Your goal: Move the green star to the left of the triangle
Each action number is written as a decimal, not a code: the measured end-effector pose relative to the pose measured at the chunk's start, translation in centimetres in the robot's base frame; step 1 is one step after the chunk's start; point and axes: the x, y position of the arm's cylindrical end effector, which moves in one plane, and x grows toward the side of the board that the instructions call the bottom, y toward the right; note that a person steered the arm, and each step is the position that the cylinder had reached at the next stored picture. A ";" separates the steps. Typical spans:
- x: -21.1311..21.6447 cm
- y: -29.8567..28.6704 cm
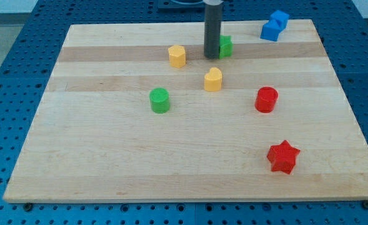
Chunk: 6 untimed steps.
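Observation:
My tip [213, 57] rests on the board near the view's top centre. A green block [226, 45], partly hidden behind the rod, sits just to the right of the tip and touches or nearly touches it; its shape cannot be made out fully. Two blue blocks [274, 26] lie together at the view's top right corner, well to the right of the green block; I cannot tell which of them is a triangle.
A yellow hexagon [177, 55] lies left of the tip. A yellow block [213, 79] lies just below the tip. A green cylinder [160, 100], a red cylinder [266, 99] and a red star [283, 156] lie lower down on the wooden board [109, 156].

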 end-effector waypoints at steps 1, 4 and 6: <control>-2.1 1.9; -3.5 3.5; -5.5 4.8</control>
